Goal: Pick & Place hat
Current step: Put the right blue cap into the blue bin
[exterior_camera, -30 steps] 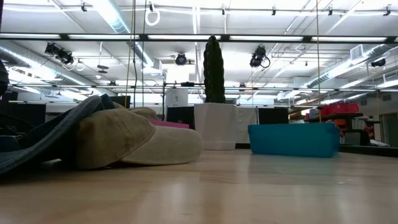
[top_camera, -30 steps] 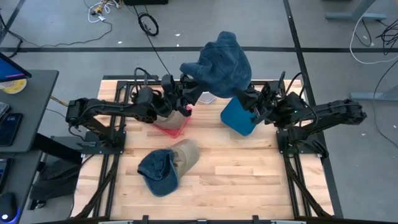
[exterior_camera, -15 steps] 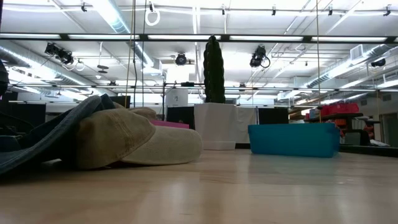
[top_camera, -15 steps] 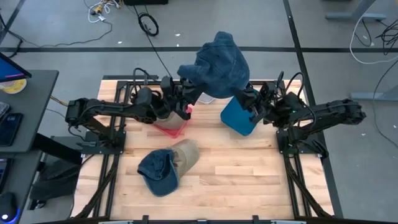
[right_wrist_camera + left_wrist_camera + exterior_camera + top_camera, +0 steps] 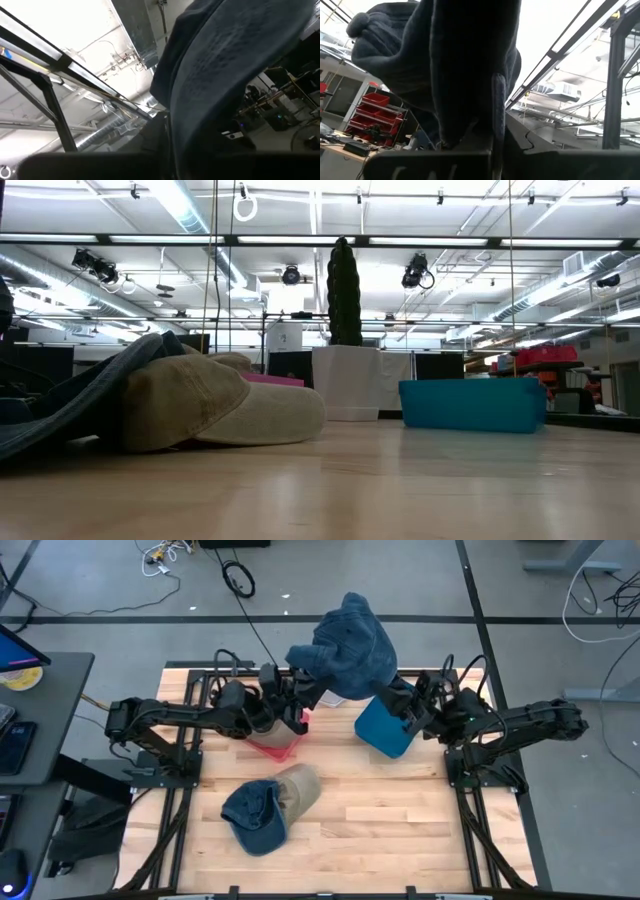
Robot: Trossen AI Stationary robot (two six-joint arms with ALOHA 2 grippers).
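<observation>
A blue denim hat (image 5: 350, 640) hangs in the air over the table's far middle, between my two raised grippers. My left gripper (image 5: 303, 690) is at the hat's left lower edge and shut on it; in the left wrist view the hat (image 5: 445, 65) fills the picture just past the fingers. My right gripper (image 5: 398, 703) is at the hat's right lower edge, and the hat (image 5: 235, 65) looms close in the right wrist view. A blue cap (image 5: 255, 820) and a tan cap (image 5: 298, 788) lie together on the table near the front left. My left gripper holds the hat by its lower left edge (image 5: 470, 120), the cloth pinched between the two fingers. The fingers slant upward from the table's left. The hat rises above and beyond them, lifted clear of the table.
A pink bin (image 5: 280, 740) stands below the left gripper and a teal bin (image 5: 385, 730) below the right one. In the low view a white container (image 5: 345, 385) stands at the back, with the tan cap (image 5: 220, 405) and teal bin (image 5: 470, 405) to either side.
The raised hat has shifted a little toward the table's left, its right edge drawing in toward the middle. Both arms have stayed where they were.
</observation>
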